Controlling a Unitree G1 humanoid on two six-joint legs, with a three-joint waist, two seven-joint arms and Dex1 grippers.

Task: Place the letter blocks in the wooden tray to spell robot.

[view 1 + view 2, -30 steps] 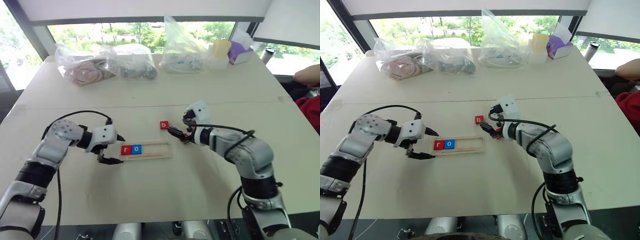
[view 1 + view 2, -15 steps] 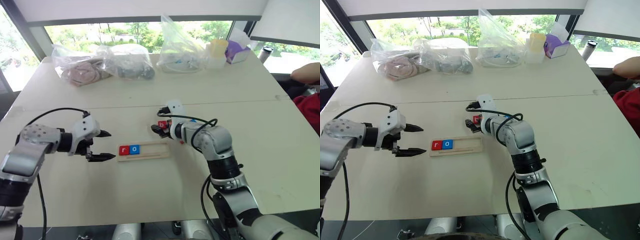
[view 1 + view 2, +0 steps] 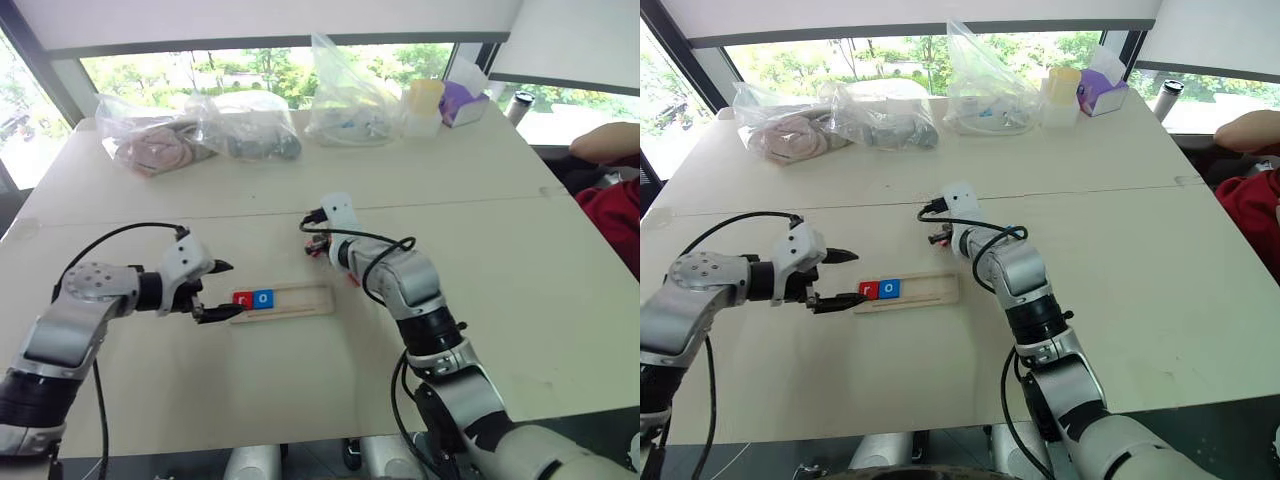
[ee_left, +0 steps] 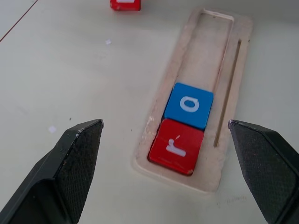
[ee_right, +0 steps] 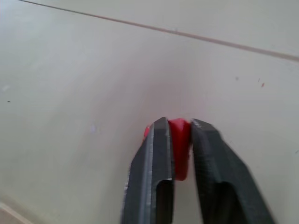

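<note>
The wooden tray (image 3: 300, 300) lies mid-table with a red "r" block (image 4: 176, 145) and a blue "o" block (image 4: 189, 105) at its left end. The other slots are bare wood (image 4: 205, 60). My left gripper (image 3: 236, 288) is open, its fingers straddling the tray's left end just above it. Behind the tray's right end, my right gripper (image 5: 177, 123) is shut on a red letter block (image 5: 180, 144) just above the table, also visible at the right gripper (image 3: 315, 245). My left wrist camera sees this same block beyond the tray; its letter is cut off.
Clear plastic bags (image 3: 160, 145) (image 3: 250, 125) (image 3: 350, 100) line the table's far side, with a yellow cup (image 3: 423, 100) and a purple box (image 3: 460, 100) beside them. A person's arm (image 3: 605, 145) rests past the table's right edge.
My right gripper swung left to the red "b" block behind the tray and shut on it. My left gripper stayed open by the tray's left end and turned a little.
</note>
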